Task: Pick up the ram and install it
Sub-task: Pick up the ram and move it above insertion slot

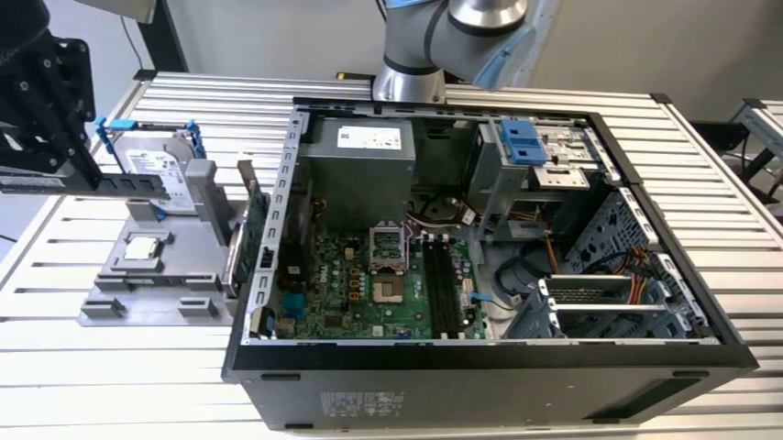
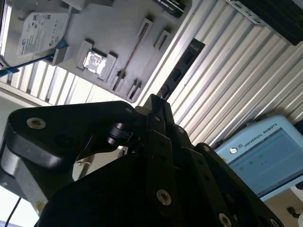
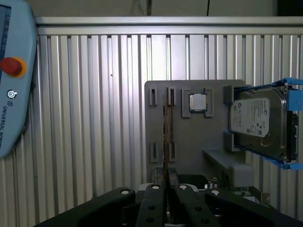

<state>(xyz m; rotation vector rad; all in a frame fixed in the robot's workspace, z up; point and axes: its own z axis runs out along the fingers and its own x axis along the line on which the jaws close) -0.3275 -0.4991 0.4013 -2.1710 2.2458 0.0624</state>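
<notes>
My gripper (image 1: 37, 170) hangs at the exterior view's far left, above the grey parts holder (image 1: 110, 307). It is shut on the ram (image 1: 123, 183), a long dark stick that juts out level toward the exterior view's right, in front of the hard drive. In the second wrist view the ram (image 2: 184, 61) sticks out from between the shut fingers of the gripper (image 2: 156, 101). The first wrist view has the ram (image 3: 166, 132) edge-on, rising from the gripper (image 3: 166, 189). The motherboard's black slots (image 1: 446, 284) lie inside the open computer case (image 1: 490, 353), well to the exterior view's right of the gripper.
On the grey holder (image 3: 156, 123) sit a processor chip (image 3: 198, 101) and a silver hard drive (image 3: 258, 120) in a blue frame. A green expansion card (image 1: 255, 238) stands by the case wall. A teach pendant (image 3: 12, 71) lies on the slatted table (image 1: 73, 367). The arm's base (image 1: 410, 82) stands behind the case.
</notes>
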